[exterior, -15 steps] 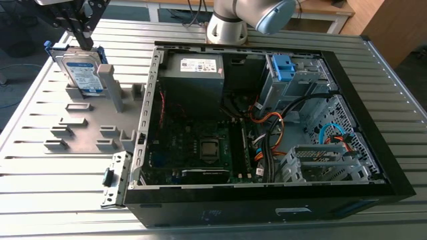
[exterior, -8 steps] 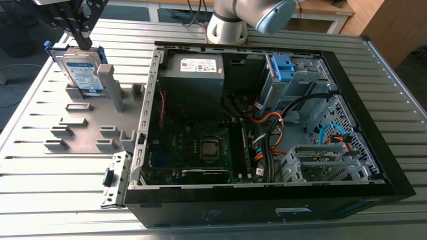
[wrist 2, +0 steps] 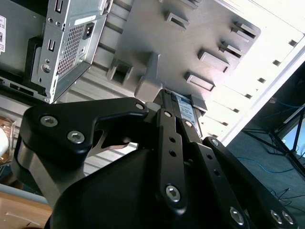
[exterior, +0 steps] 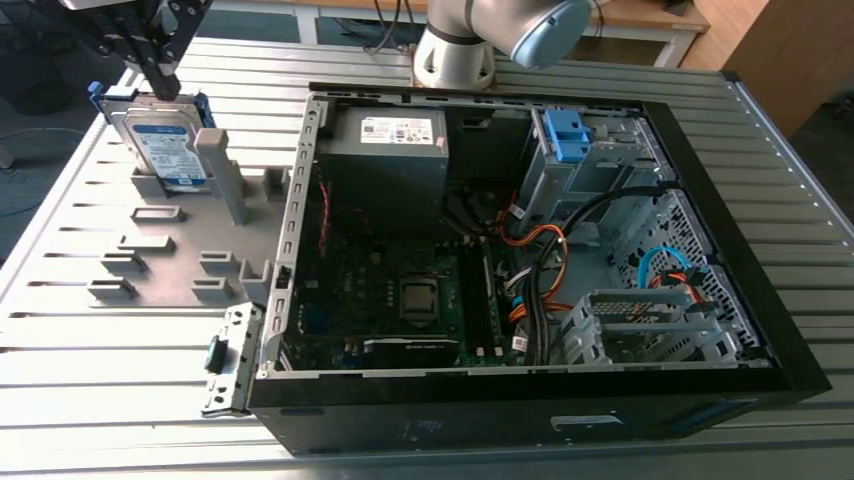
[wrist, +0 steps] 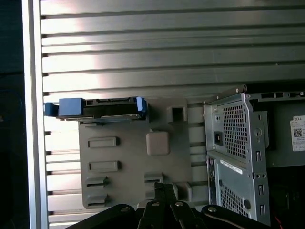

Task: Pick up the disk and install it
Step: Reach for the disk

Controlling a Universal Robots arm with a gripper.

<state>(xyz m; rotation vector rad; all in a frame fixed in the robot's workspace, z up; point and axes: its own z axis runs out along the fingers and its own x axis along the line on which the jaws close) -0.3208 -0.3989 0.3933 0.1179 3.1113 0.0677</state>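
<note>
Metal and plastic
Below the matt black gripper's [exterior: 168, 92] jaws we see the disk [exterior: 167, 150], silver metal edged in smooth blue plastic, on a matt grey plastic holder [exterior: 174, 245].

Arm [exterior: 461, 50]: pale grey tubular joints, seemingly blue-grey end cap [exterior: 550, 30]. Hand [wrist 2: 178, 120]: matte black linkage plates, silver screw heads [wrist 2: 172, 192].

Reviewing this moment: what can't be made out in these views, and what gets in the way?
Gripper: in the exterior view the top edge cuts off its upper part, and whether it touches the disk cannot be told.
Disk: in the second wrist view the gripper's black body covers most of it; in the exterior view the grey holder hides its lower end.
Computer case: in the first wrist view the right edge cuts it off.
</note>
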